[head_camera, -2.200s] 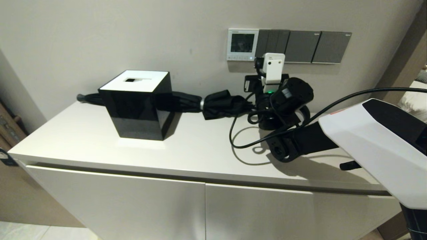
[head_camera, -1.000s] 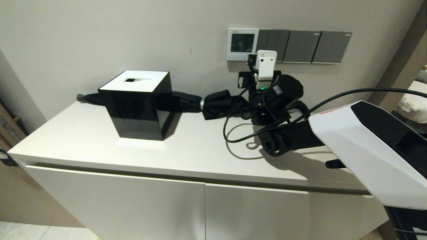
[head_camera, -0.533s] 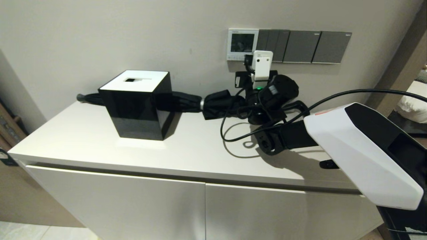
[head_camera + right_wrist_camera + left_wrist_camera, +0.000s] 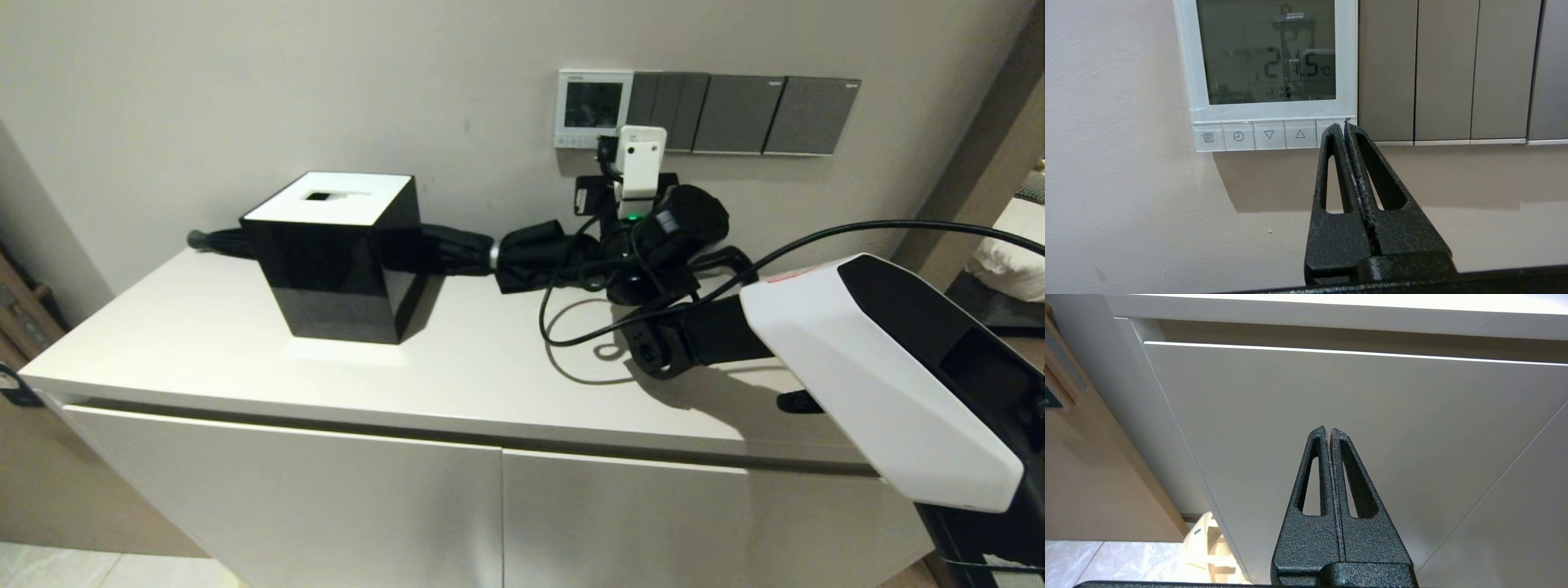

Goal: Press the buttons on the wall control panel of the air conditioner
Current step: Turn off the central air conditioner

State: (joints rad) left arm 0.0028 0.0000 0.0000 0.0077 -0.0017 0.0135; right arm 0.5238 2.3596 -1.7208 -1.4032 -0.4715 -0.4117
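The white-framed air conditioner's wall control panel (image 4: 593, 108) hangs on the wall; its dark screen (image 4: 1269, 51) shows faint digits. A row of small white buttons (image 4: 1269, 134) runs along its bottom edge. My right gripper (image 4: 1345, 123) is shut, and its tips cover the rightmost button at the panel's lower right corner. In the head view the right gripper (image 4: 605, 149) points at that same corner. My left gripper (image 4: 1328, 430) is shut and empty, low in front of the cabinet door, out of the head view.
Dark grey switch plates (image 4: 739, 114) sit right beside the panel. On the white cabinet top (image 4: 457, 359) stand a black box with a white lid (image 4: 335, 253) and a folded black umbrella (image 4: 522, 249) against the wall. A black cable (image 4: 571, 318) loops under my right arm.
My right arm has moved left and closer to the wall, from below the first switch plate to the panel's lower right corner. Over the last half second it barely moved.
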